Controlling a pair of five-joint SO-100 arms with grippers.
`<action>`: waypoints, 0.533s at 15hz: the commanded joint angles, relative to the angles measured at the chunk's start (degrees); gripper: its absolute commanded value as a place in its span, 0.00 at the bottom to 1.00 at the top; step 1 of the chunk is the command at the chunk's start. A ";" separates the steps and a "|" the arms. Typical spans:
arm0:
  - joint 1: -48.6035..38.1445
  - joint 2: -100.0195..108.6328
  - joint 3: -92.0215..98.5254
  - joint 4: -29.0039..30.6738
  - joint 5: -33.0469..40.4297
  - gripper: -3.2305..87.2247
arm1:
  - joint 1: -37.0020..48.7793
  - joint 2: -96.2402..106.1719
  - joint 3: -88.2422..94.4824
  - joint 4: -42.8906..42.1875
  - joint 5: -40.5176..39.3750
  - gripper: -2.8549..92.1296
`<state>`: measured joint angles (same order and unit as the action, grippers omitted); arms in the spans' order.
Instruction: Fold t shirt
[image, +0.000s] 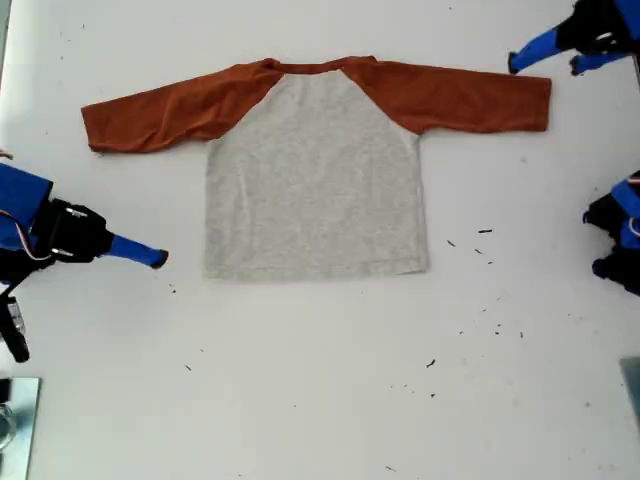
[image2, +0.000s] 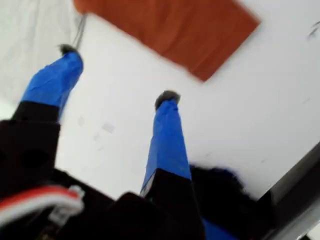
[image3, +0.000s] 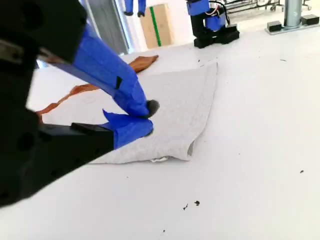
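Observation:
The t shirt (image: 315, 180) lies flat on the white table (image: 320, 400), with its grey body toward the near edge and both rust-orange sleeves spread out. At the exterior view's upper right my first gripper (image: 544, 66) hovers open just beyond the sleeve cuff (image: 535, 103). The first wrist view shows that sleeve end (image2: 170, 30) past the spread gripper (image2: 117, 74), which holds nothing. My second gripper (image: 155, 257) is at the exterior view's left, beside the hem corner (image: 212, 268). It is shut (image3: 149, 116) on nothing, with the grey cloth (image3: 175, 100) just behind it.
An arm base (image: 620, 235) stands at the exterior view's right edge and also shows across the table (image3: 212, 22). Dark specks (image: 480, 240) dot the table. A metal object (image: 15, 420) is at the exterior view's lower left corner. A cardboard box (image3: 157, 25) stands off the table.

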<state>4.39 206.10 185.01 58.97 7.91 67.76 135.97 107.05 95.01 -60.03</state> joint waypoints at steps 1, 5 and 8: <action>0.79 0.44 0.44 -1.49 0.53 0.03 | 9.76 1.05 15.56 -16.96 -7.21 0.38; 0.00 0.44 0.44 -0.18 0.00 0.03 | 15.91 -8.96 34.98 -44.38 -13.71 0.36; -1.05 0.44 0.53 0.09 0.00 0.03 | 14.77 -13.10 36.12 -49.48 -14.77 0.09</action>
<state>4.57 206.10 185.19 59.06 8.00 82.44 123.66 143.17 48.52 -73.56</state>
